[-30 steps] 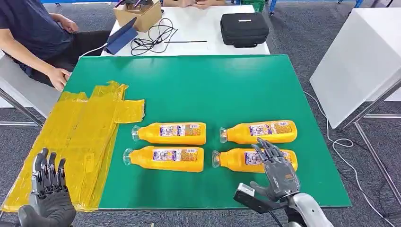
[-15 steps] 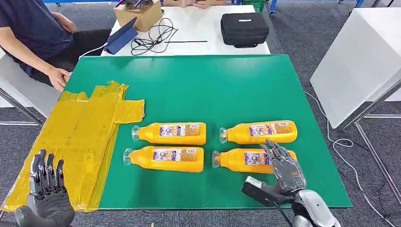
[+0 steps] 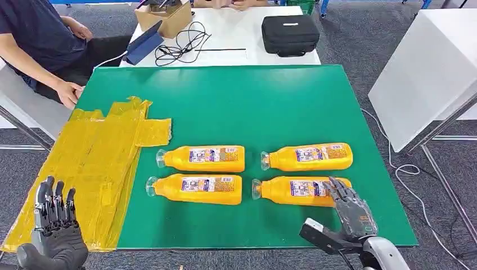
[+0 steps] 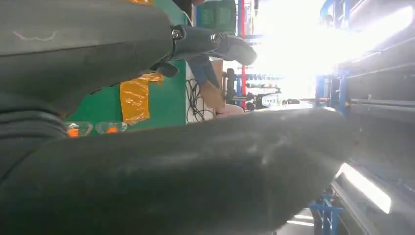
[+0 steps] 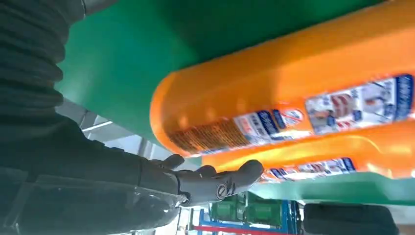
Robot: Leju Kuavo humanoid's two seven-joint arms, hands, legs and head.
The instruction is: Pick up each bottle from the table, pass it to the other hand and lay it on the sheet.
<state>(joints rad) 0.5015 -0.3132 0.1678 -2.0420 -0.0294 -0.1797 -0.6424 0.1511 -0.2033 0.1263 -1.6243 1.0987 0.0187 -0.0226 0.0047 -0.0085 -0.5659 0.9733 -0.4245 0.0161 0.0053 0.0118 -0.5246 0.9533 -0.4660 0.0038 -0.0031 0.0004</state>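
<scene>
Right hand (image 3: 351, 211) empty, fingers spread, hovers at base end of near-right bottle (image 3: 298, 191), one of four lying flat on green table (image 3: 264, 107); left hand (image 3: 53, 228) empty, fingers apart, by yellow sheet (image 3: 95, 163).

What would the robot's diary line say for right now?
right hand: open, fingers over near-right bottle | left hand: open, by yellow sheet | bottles on sheet: none

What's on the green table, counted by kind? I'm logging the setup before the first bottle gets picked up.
Orange bottles: 4
Yellow sheet: 1
Total: 5
</scene>
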